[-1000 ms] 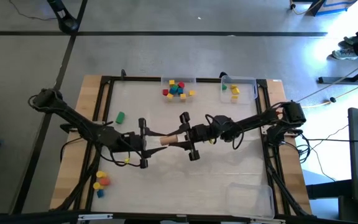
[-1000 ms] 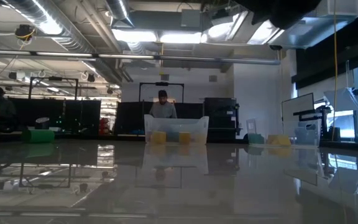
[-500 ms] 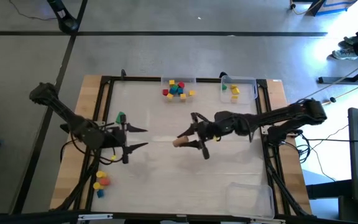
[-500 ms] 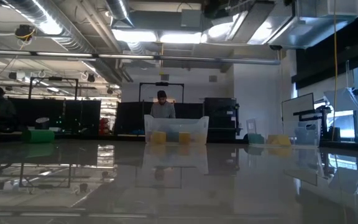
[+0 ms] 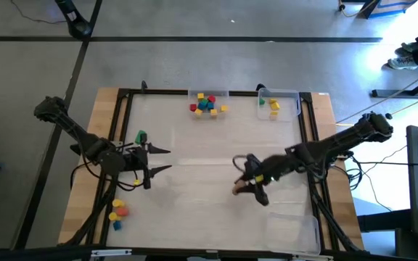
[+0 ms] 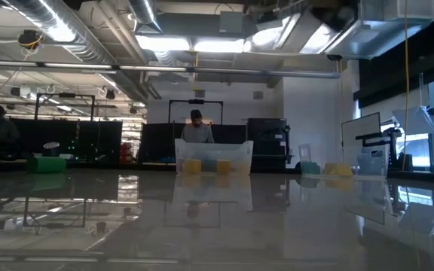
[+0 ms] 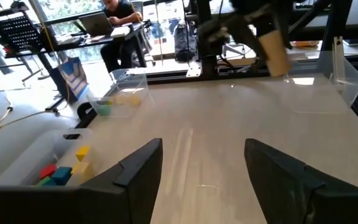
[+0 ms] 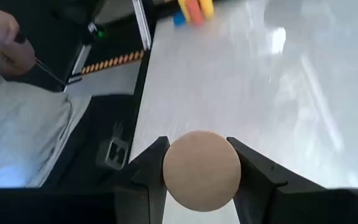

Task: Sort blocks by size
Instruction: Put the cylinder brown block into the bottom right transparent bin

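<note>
While the left arm stretches in from the left edge of the high view, its elbow folded near the tabletop's (image 5: pixel 194 181) left rail, the left pincer (image 5: pixel 160 159) points toward the frame's centre with its two dark fingers (image 7: pixel 138 171) spread apart and nothing between them. From the right side of the frame the right arm reaches low and long toward the lower centre, where the right pincer (image 5: pixel 244 187) is pinching a tan wooden cylinder (image 5: pixel 236 188). Its wrist view shows the cylinder's round end face (image 8: pixel 201 170) clamped between both fingers (image 8: pixel 146 168), above the pale tabletop surface.

Other small coloured blocks lie in groups. A cluster of yellow, red, blue and green blocks (image 5: pixel 207 103) sits in a clear plastic tray (image 5: pixel 207 93) at the top centre of the high view, and a few yellow and green blocks (image 5: pixel 271 104) lie in a second clear plastic tray (image 5: pixel 290 101) to its right. A single green block (image 5: pixel 141 135) lies just above the left pincer, and yellow, orange and blue blocks (image 5: pixel 118 212) sit at the lower left. An empty-looking clear plastic tray (image 5: pixel 292 228) stands at the lower right, near the right pincer.
</note>
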Controlling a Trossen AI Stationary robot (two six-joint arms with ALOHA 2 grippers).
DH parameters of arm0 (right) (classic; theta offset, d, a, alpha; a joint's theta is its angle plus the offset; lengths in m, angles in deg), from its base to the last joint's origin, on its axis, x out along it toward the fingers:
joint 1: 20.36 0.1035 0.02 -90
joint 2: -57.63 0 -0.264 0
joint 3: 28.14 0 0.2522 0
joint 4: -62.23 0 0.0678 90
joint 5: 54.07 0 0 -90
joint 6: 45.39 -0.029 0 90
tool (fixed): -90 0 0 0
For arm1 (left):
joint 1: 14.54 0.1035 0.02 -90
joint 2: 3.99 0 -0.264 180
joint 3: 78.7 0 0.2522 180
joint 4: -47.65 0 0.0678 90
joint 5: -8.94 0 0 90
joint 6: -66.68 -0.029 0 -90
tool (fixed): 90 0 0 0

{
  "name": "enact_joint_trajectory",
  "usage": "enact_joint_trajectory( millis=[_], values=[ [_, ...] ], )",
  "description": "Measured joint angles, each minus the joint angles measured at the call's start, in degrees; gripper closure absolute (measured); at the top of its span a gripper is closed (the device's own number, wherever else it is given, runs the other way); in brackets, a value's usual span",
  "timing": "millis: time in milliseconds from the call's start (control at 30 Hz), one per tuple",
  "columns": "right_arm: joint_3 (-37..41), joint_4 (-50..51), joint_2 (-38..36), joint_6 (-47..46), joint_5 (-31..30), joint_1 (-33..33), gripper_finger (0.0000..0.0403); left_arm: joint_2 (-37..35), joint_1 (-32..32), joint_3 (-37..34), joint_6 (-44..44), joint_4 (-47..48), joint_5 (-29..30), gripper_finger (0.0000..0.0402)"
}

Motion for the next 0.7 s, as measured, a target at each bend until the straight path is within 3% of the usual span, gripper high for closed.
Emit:
enact_joint_trajectory(
  millis=[200, 467, 700],
  values=[
    [0.00, 7.89, 0.35, -17.18, -7.45, 10.44, 0.0264, 0.00, 0.04, 0.00, -0.25, -0.03, 0.00, 0.0188],
    [0.00, 16.39, 2.12, -48.11, -22.75, 26.73, 0.0264, 0.02, 0.04, 0.00, -1.79, 0.05, -0.01, 0.0188],
    [0.00, 23.64, 8.04, -67.44, -18.57, 32.61, 0.0264, 0.04, 0.04, -0.02, -3.18, -0.01, -0.02, 0.0188]
  ],
)
